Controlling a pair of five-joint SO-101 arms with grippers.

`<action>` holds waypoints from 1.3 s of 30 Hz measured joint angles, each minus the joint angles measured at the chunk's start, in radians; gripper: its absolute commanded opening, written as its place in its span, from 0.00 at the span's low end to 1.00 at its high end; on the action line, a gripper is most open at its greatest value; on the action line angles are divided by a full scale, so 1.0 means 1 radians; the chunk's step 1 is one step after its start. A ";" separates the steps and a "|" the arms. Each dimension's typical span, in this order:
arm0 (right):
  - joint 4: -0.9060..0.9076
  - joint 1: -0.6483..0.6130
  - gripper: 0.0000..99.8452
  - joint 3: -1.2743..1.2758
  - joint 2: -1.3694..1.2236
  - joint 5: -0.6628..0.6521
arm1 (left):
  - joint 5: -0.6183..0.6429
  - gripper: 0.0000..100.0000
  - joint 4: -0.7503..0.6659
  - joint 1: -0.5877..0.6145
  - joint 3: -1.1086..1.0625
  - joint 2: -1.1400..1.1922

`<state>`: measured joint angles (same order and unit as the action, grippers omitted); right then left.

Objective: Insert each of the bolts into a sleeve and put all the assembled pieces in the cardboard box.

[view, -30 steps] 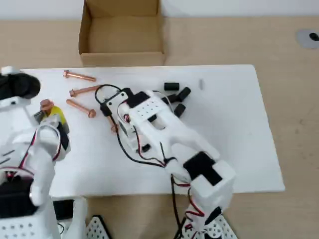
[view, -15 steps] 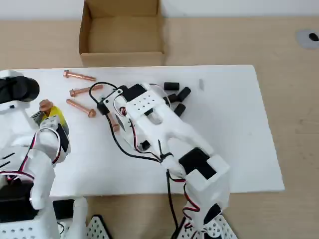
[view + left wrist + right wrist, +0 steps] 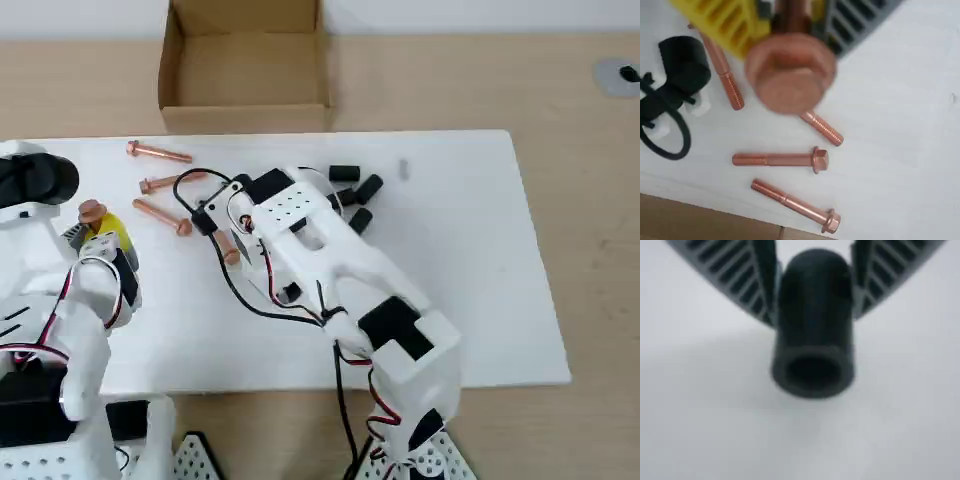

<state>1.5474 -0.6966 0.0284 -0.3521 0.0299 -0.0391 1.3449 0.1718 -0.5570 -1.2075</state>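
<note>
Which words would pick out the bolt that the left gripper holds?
Look at the left edge of the white sheet, where the left gripper has one yellow finger. The held bolt is clamped there, head pointing up; the other bolts lie flat on the sheet.

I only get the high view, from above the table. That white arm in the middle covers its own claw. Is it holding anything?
Observer: Yes. Its wrist view shows the right gripper shut on a black sleeve, hollow end facing the camera.
Visitor: And the arm with the yellow finger?
Observer: The left gripper pinches a copper bolt by its shank, between the yellow finger and a grey finger, head toward its camera.
</note>
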 measured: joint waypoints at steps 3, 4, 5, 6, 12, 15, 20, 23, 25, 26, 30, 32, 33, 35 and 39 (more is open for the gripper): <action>0.000 0.000 0.13 0.000 0.000 -0.003 | 0.000 0.01 0.000 0.000 0.000 0.000; 0.000 0.000 0.13 0.000 0.000 -0.003 | 0.000 0.01 0.000 0.000 0.000 0.000; 0.000 0.000 0.13 0.000 0.000 -0.003 | 0.000 0.01 0.000 0.000 0.000 0.000; 0.008 0.000 0.13 -0.005 0.000 -0.003 | 0.000 0.01 0.000 0.000 0.000 0.000; 0.077 0.000 0.13 -0.064 0.000 -0.003 | 0.000 0.01 0.000 0.000 0.000 0.000; 0.080 0.000 0.13 -0.087 0.000 -0.003 | 0.000 0.01 0.000 0.000 0.000 0.000; 0.061 0.000 0.13 -0.092 0.000 0.043 | 0.000 0.01 0.000 0.000 0.000 0.000; 0.058 0.000 0.13 -0.092 0.000 0.091 | 0.000 0.01 0.000 0.000 0.000 0.000; 0.058 0.000 0.13 -0.092 0.000 0.107 | -0.005 0.01 0.000 0.000 0.000 0.000; 0.058 0.000 0.13 -0.092 0.000 0.117 | -0.015 0.01 0.000 0.000 0.000 0.000; 0.058 0.000 0.13 -0.092 0.000 0.152 | -0.028 0.01 0.000 0.000 0.000 0.000; 0.057 0.000 0.13 -0.092 0.000 0.160 | -0.028 0.01 0.000 0.000 0.000 -0.003; 0.054 -0.003 0.13 -0.089 0.000 0.161 | -0.028 0.01 0.000 0.000 0.000 -0.005; 0.052 -0.020 0.13 -0.066 0.000 0.163 | -0.028 0.01 0.000 0.000 0.000 -0.006; 0.052 -0.061 0.13 -0.017 0.000 0.163 | -0.028 0.01 0.000 0.000 0.000 -0.006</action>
<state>1.5996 -0.7580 0.0115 -0.3521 0.1926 -0.0667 1.3449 0.1718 -0.5570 -1.2137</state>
